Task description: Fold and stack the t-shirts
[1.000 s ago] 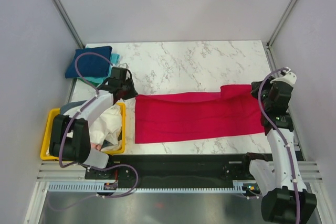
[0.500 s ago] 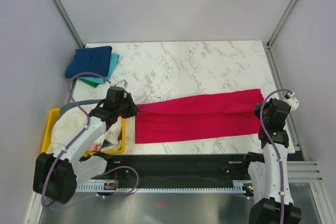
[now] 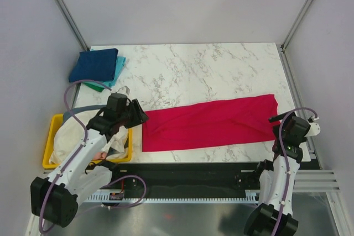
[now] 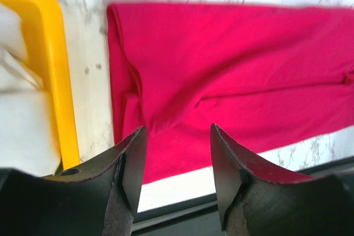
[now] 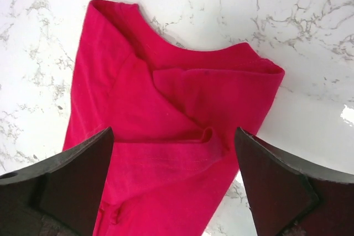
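Item: red t-shirt (image 3: 210,122) (folded into a long band). Lay flat on marble table (image 3: 221,64), centre to 3 o'clock. Left gripper (image 4: 177,136) over its 9 o'clock end: part-open, gripping nothing. Right gripper (image 5: 172,134) over 3 o'clock end: spread wide, gripping nothing.

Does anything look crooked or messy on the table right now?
The bright red cloth t-shirt lies as a long folded strip, slanted across the marble table, its right end puckered and unevenly layered.
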`<state>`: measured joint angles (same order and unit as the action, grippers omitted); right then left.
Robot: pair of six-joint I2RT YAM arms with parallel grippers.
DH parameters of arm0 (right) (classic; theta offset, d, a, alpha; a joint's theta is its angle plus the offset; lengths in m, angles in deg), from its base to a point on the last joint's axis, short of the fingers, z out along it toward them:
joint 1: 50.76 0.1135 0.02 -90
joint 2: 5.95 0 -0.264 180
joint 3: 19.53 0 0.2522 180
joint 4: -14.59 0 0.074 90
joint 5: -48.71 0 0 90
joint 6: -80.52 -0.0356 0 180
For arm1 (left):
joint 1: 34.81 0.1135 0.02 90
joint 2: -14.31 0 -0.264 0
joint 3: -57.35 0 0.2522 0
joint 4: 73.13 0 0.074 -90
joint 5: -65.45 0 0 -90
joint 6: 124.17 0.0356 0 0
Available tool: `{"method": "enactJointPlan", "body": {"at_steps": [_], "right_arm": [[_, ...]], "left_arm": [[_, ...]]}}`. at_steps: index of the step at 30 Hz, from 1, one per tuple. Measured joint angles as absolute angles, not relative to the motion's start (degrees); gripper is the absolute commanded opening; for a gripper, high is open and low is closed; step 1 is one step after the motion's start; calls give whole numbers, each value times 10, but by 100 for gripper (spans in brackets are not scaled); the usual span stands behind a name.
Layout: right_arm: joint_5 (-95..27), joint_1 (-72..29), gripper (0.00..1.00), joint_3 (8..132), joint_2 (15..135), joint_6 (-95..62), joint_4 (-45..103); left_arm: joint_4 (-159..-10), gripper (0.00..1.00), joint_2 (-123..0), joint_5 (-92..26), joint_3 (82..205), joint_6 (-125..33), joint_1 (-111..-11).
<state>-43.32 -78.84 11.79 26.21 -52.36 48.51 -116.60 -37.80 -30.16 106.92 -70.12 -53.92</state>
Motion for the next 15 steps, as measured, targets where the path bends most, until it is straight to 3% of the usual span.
{"method": "enactJointPlan", "body": {"at_steps": [8,15], "right_arm": [[-375,-785,97,194,279,-530,475],[-366,-638,98,219,528,-534,436]], "left_arm": [[-1143,55,-509,-236,1186,-682,-598],[-1099,54,-656,-233,1187,-682,-642]]}}
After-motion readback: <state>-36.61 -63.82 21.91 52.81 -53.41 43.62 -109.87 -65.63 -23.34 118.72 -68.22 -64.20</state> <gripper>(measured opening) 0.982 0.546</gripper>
